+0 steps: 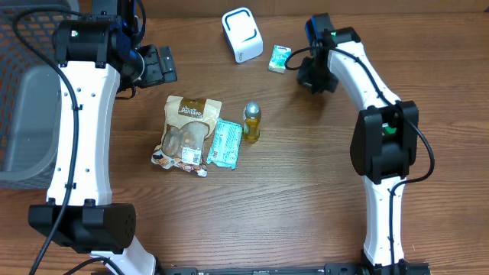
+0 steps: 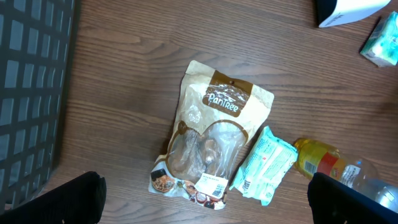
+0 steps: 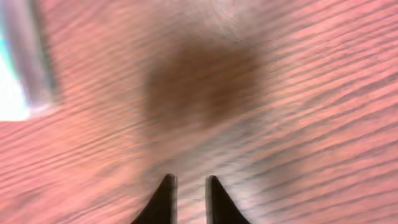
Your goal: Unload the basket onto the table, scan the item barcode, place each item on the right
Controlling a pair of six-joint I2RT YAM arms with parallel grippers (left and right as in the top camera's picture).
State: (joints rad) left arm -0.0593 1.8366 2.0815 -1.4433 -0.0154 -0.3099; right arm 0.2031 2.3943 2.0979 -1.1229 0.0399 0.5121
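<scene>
Several items lie mid-table: a brown snack bag (image 1: 189, 130) (image 2: 214, 140), a teal packet (image 1: 225, 143) (image 2: 267, 163) and a yellow bottle (image 1: 252, 122) (image 2: 323, 162). A small green packet (image 1: 280, 59) (image 2: 382, 42) lies beside the white barcode scanner (image 1: 242, 34) (image 2: 348, 9) at the back. My left gripper (image 1: 157, 65) (image 2: 208, 196) hangs wide open above the bag, holding nothing. Just right of the small packet, my right gripper (image 1: 309, 79) (image 3: 186, 183) is low over bare wood. Its fingers stand a narrow gap apart with nothing between them. The right wrist view is blurred.
A grey mesh basket (image 1: 23, 92) (image 2: 31, 81) fills the left side of the table. A pale blurred shape (image 3: 15, 68) shows at the left edge of the right wrist view. Bare wood lies in front of the items and toward the right.
</scene>
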